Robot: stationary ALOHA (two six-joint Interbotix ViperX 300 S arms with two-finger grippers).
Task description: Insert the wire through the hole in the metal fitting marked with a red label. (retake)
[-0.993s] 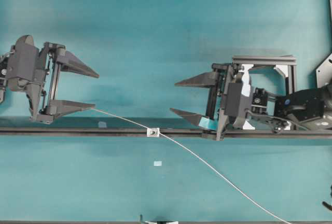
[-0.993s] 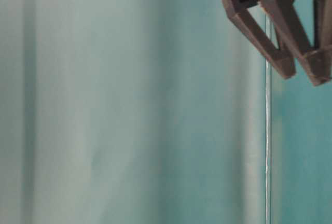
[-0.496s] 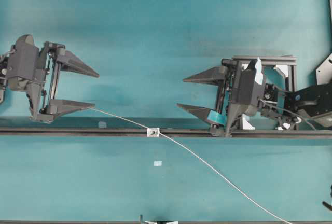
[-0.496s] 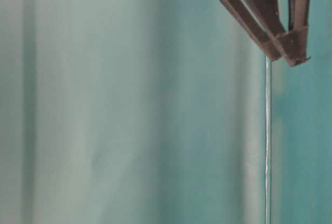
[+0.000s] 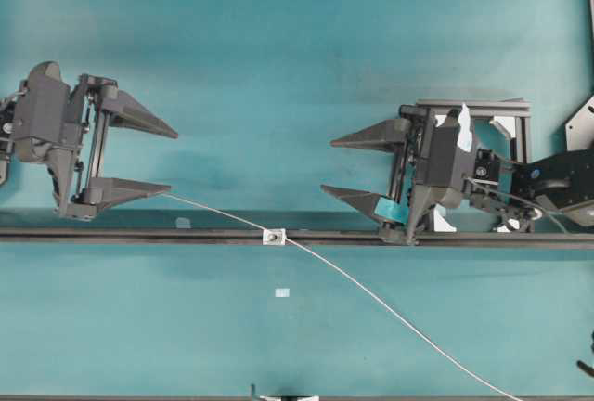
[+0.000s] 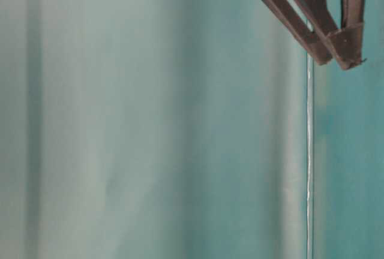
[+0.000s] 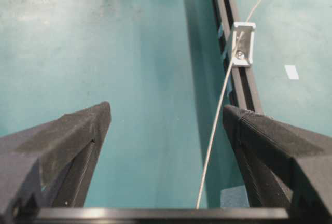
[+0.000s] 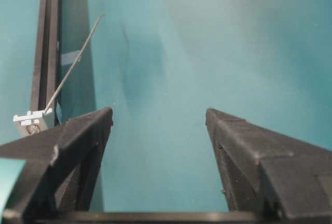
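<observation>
- Left gripper [image 5: 173,160] sits at the left edge of the overhead view, fingers pointing right, jaws spread wide with nothing between them.
- Right gripper [image 5: 329,166] faces it from the right side, fingers pointing left, jaws also wide and nothing held.
- Right arm [image 5: 557,181] reaches in from the right edge, wrist slightly rolled.

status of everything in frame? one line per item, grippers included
left gripper: open, empty, wire end near its lower finger
right gripper: open, empty, above the rail
wire: passes through the fitting, free end out on the left side, in the air above the table
metal fitting: seated on the black rail, wire through its hole
tape square: flat on the table, apart from the wire
</observation>
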